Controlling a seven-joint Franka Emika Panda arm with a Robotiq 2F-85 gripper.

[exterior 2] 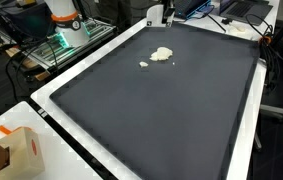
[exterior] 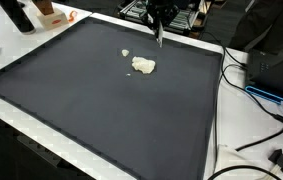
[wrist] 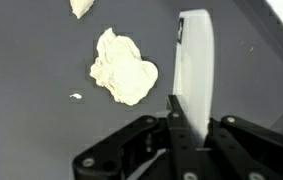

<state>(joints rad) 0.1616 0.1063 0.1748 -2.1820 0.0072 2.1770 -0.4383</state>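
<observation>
the gripper (wrist: 177,122) is pinching a white blade (wrist: 196,60); the dough lump (wrist: 123,68) is lying just left, not touching.

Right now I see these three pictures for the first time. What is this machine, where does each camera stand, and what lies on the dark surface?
The machine is one robot arm ending in a gripper, a clamp with two fingers. Two pictures come from cameras outside the robot that look at the same scene from different places. The third comes from a camera on the wrist, looking past the fingers. Below the arm lies a dark mat. On it sits a cream-coloured lump, perhaps dough, with a small piece a little apart from it. The gripper seems shut on a white flat blade, which points down beside the lump. Whether it touches the mat I cannot tell.
</observation>
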